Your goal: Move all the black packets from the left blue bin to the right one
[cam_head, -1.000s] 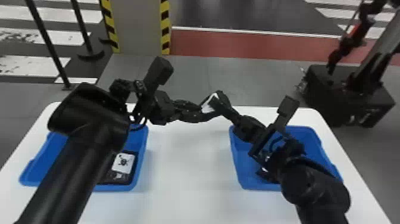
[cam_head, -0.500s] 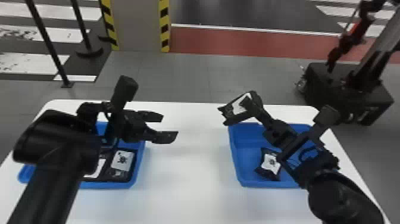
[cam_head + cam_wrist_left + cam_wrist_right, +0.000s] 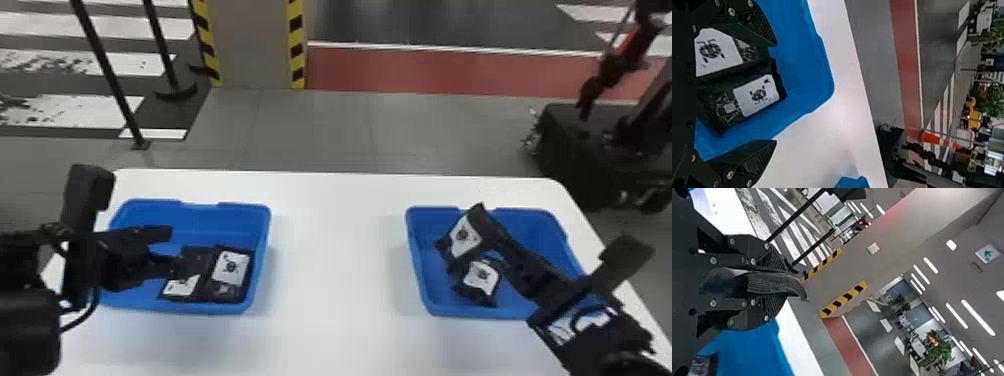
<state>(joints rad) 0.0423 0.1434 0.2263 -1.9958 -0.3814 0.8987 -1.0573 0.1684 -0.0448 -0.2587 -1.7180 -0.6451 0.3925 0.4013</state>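
Note:
In the head view my left gripper point(image 3: 172, 250) is open over the left blue bin point(image 3: 265, 220), close to black packets point(image 3: 231, 270) with white labels lying at its near right side. The left wrist view has the open left gripper point(image 3: 774, 94) with two packets point(image 3: 756, 96) beyond and between its fingers. My right gripper point(image 3: 482, 245) is opening to let go of a black packet point(image 3: 464, 235) over the right blue bin point(image 3: 425, 295). Another packet point(image 3: 481, 280) lies in that bin. In the right wrist view the right gripper point(image 3: 777, 284) has the packet point(image 3: 770, 284) edge-on between its fingers.
Both bins stand on a white table point(image 3: 340, 250), with a wide gap between them. Past the table's far edge are a striped pillar point(image 3: 250, 45), thin black posts point(image 3: 107, 70) and a dark machine base point(image 3: 590, 155) at the right.
The two grippers have parted. The left one moved left and down over its bin; the right one carried its packet right and down over the right bin.

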